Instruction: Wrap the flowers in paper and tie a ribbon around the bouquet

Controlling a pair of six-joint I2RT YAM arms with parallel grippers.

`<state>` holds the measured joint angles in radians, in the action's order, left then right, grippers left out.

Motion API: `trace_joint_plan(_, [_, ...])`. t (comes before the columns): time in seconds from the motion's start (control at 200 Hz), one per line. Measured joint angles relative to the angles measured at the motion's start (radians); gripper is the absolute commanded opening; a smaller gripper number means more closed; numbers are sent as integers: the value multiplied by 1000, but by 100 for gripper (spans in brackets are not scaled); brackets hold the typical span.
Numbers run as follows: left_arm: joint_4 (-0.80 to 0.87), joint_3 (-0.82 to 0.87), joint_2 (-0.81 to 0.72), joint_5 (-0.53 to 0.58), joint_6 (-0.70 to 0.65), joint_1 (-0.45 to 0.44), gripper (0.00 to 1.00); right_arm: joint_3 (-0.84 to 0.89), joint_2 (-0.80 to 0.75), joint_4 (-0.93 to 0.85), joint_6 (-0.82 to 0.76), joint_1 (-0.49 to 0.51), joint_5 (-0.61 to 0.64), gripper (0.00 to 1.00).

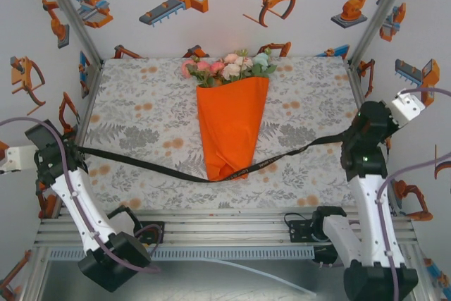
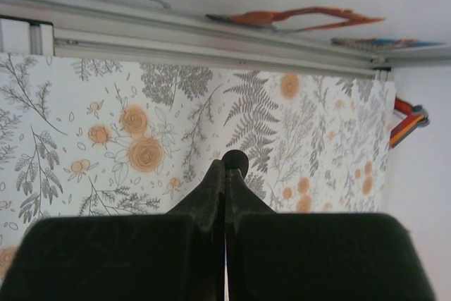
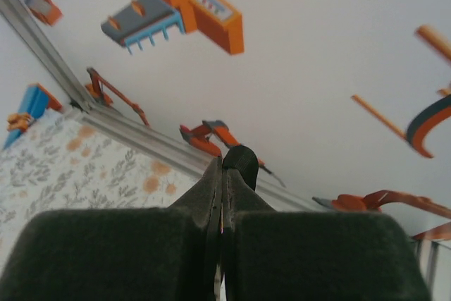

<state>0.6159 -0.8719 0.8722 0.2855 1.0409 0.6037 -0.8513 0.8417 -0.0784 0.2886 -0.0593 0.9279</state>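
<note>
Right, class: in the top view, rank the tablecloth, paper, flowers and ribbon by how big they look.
1. tablecloth
2. paper
3. flowers
The ribbon runs longer than the paper but is far thinner, so I leave it unranked.

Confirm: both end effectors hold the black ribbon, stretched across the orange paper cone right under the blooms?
Wrong spot. Top external view shows the ribbon crossing the orange paper cone near its narrow lower tip, away from the blooms. The left end effector and right end effector do hold its ends.
</note>
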Motion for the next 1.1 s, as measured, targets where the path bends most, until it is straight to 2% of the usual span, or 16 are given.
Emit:
trace_joint_plan(0.175, [-37, 88, 31, -75, -3, -19, 0, 26, 116, -66, 151, -43, -110, 0])
trace_joint_plan(0.511, [-93, 95, 42, -145, -2, -194, 0, 19, 93, -119, 200, -195, -82, 0])
trace_joint_plan(0.716, [-125, 94, 123, -144, 7, -239, 0, -106, 282, -146, 264, -227, -174, 0])
trace_joint_plan(0.761, [-131, 90, 150, -142, 8, -250, 0, -130, 330, -154, 273, -237, -216, 6])
trace_joint_plan(0.821, [-136, 78, 187, -136, 8, -268, 0, -180, 407, -169, 280, -257, -297, 20])
trace_joint_plan(0.866, [-139, 68, 207, -130, 8, -280, 0, -233, 471, -182, 274, -272, -379, 42])
trace_joint_plan(0.941, [-154, 54, 235, -121, 8, -297, 0, -332, 581, -204, 262, -286, -537, 67])
trace_joint_plan(0.971, [-161, 51, 241, -120, 8, -303, 0, -381, 628, -220, 264, -287, -607, 80])
trace_joint_plan(1.026, [-171, 48, 249, -117, 8, -314, 0, -475, 715, -254, 274, -287, -730, 84])
trace_joint_plan(1.101, [-175, 45, 251, -109, 7, -331, 4, -550, 783, -290, 277, -283, -853, 85])
